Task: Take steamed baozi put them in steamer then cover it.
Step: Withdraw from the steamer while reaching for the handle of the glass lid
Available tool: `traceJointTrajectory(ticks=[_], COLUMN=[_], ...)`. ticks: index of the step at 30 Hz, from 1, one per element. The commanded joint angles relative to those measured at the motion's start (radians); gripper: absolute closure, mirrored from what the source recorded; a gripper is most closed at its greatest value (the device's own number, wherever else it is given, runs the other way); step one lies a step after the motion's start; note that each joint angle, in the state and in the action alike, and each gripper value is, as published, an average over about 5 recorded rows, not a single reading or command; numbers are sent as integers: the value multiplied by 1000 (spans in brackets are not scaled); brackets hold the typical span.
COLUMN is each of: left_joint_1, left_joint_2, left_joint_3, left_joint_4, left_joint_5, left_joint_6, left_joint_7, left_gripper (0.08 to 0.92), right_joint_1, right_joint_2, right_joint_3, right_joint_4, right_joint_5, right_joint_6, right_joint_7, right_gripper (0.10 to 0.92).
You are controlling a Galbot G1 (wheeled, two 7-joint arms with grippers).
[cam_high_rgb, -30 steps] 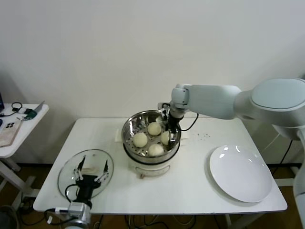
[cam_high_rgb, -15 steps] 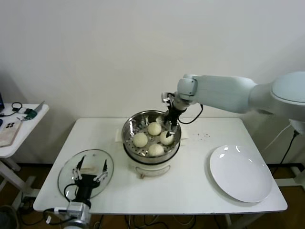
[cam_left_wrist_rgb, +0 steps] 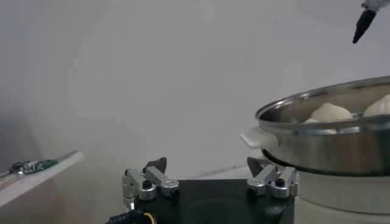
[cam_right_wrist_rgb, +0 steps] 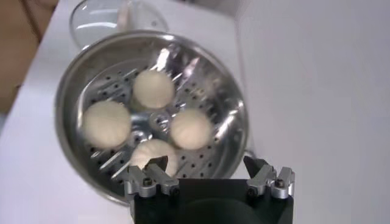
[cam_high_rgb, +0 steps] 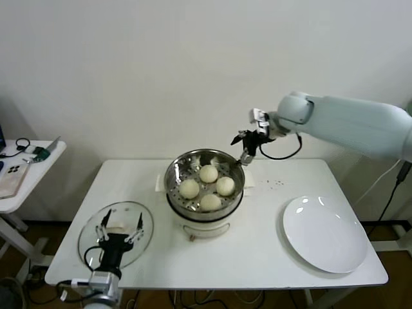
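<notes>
— What's left on that white worktop [cam_high_rgb: 257,251], then?

— The round shiny steel steamer [cam_high_rgb: 175,188] on its white pot base sits mid-worktop, and all four cream-white domed baozi [cam_high_rgb: 208,173] lie on its perforated floor, close together. So I'd say only the covering remains. The round clear glass lid [cam_high_rgb: 90,230] with a metal rim lies flat near the front left corner, well apart from the steamer.

— How will that lid handle?

— Stiff, smooth and breakable, I'd guess, and heavier than a bun. The rim looks too thin and slick to pinch. The white bar handle [cam_high_rgb: 120,228] in its middle is the place to grip, square across it, so the lid hangs level.

— And the buns?

— Soft and light, easily dented. They need no more touching.

— The flat white plate [cam_high_rgb: 325,233] on the right?

— Bare, and no part of what's left.

— Where are the arms?

— The long white right arm [cam_high_rgb: 347,122] reaches in from the right, its end effector [cam_high_rgb: 246,145] raised above the steamer's far rim, fingers spread, gripping nothing. The left end effector [cam_high_rgb: 120,226] hangs right over the lid, pointing away from the robot, fingers wide either side of the handle, not closed on it.
</notes>
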Motion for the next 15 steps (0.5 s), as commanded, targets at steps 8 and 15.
traceJointTrajectory(ticks=[8,15], left_joint_1=[-16,-5], left_joint_2=[-6,-6], left_joint_3=[-10,-33], left_joint_4=[-28,-50], left_joint_5=[186,371], left_joint_6=[-5,14], left_joint_7=[29,36], left_gripper=[177,177], right_joint_1=[-955,-1397], right_joint_2=[-434,-374], right_joint_3=[1061,1516], right_joint_4=[279,327], right_joint_5=[-264,-282], right_joint_6=[174,164], right_joint_7=[497,553], right_gripper=[203,203])
